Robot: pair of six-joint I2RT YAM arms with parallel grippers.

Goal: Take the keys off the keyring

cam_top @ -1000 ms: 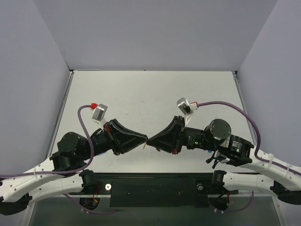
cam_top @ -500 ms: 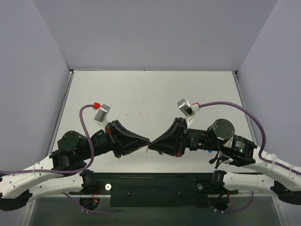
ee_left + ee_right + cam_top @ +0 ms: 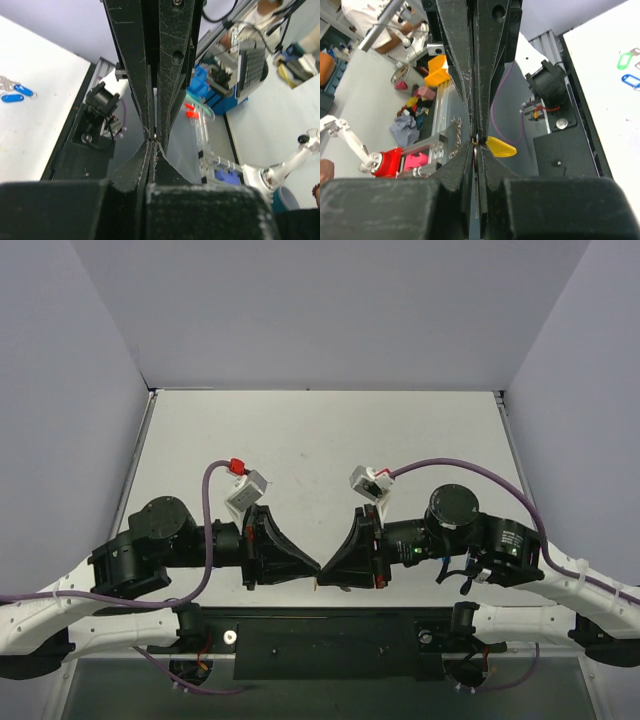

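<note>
Left gripper and right gripper meet tip to tip over the table's near-middle edge, both jaws pinched tight. The yellow-tagged keyring dangles right at that junction. Which one grips it, can't tell.

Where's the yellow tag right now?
In the right wrist view, the yellow tag sits just right of where the right hand and left hand meet tip to tip.

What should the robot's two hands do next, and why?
Probably ease the left gripper and right gripper slightly apart. Both are pinched shut tip to tip, with the yellow tag poking out where they meet.
</note>
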